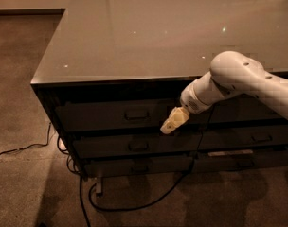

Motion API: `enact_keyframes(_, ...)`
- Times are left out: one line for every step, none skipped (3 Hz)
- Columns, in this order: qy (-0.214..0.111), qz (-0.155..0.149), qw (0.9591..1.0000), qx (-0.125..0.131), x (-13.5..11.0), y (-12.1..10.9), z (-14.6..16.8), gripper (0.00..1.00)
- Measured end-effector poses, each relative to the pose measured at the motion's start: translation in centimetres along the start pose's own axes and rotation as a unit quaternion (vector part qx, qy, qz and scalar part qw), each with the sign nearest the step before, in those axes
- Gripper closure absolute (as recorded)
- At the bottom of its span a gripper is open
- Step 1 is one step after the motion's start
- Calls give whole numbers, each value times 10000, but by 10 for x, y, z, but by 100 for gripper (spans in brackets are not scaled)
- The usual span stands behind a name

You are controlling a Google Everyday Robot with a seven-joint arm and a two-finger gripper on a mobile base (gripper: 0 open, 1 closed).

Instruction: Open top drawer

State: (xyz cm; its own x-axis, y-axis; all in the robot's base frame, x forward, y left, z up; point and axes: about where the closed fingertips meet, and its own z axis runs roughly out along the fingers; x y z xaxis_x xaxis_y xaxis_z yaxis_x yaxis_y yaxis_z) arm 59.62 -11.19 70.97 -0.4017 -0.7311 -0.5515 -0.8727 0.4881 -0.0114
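Camera view: top drawer [94, 117] closed, left stack, just under the surface [134, 37]. Gripper [167, 127] hangs before the drawer's right end, fingers wide open, holding nothing. Handle [137, 114] lies left and slightly up from the tips, near but apart, with its long axis horizontal.

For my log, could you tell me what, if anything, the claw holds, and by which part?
Nothing: the claw hangs right of the handle on the top drawer, apart from it.
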Motion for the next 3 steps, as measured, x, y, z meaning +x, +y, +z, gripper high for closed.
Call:
enact_keyframes(-344,-684,9968,-215,-8,-5,-1,0)
enact_keyframes(-192,-1559,9871,-321,-7,-1,-2,0)
enact_keyframes(-185,-1697,9847,-336,-7,0,-1,0)
